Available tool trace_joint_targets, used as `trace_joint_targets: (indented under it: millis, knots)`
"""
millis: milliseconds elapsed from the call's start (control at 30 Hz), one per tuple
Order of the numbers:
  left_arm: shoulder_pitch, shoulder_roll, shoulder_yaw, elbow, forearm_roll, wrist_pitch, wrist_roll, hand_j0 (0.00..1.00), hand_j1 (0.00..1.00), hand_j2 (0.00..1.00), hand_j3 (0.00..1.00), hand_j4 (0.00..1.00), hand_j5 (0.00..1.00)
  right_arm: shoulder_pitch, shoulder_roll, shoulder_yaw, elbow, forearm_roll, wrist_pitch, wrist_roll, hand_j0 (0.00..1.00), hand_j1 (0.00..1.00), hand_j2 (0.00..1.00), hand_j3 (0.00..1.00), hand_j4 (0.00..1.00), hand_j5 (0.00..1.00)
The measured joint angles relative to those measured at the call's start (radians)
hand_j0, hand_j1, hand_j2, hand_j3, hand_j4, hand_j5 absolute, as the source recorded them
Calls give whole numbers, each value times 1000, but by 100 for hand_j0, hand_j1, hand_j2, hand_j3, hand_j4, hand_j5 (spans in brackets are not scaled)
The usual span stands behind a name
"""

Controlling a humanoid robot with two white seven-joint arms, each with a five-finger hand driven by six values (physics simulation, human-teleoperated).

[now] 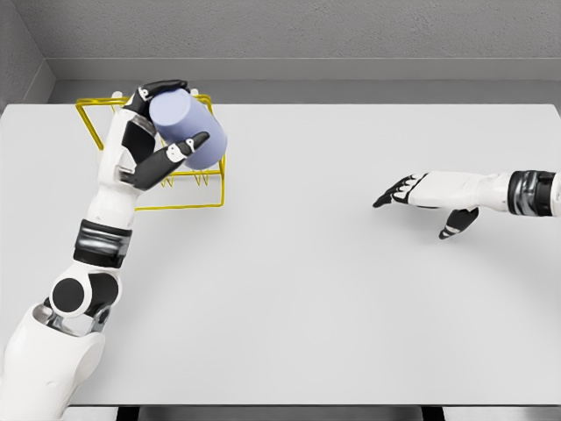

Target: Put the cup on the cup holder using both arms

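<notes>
A pale blue cup (pixel 186 129) is held tilted in my left hand (pixel 164 123), whose fingers are shut around it from above and below. The cup hangs over the yellow wire cup holder (pixel 219 189) at the table's far left, in front of its frame; whether the cup touches the wire I cannot tell. My left arm hides part of the holder's left side. My right hand (pixel 412 195) hovers low over the table at the right, palm down, fingers stretched toward the left and open, holding nothing.
The white table (pixel 289 289) fills the view, with its front edge at the bottom. A grey wall runs behind the table's far edge.
</notes>
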Motion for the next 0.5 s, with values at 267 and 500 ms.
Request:
trace_joint_targets:
  millis: [267, 500]
  knots:
    - [6, 2, 17, 0, 1, 4, 1, 62, 62, 62, 62, 62, 62, -2, 1, -1, 3, 2, 0, 0, 100, 100, 100, 100, 100, 100]
    - [3, 4, 29, 0, 1, 5, 0, 69, 69, 69, 69, 69, 69, 0, 1, -1, 3, 2, 0, 0, 100, 100, 100, 100, 100, 100]
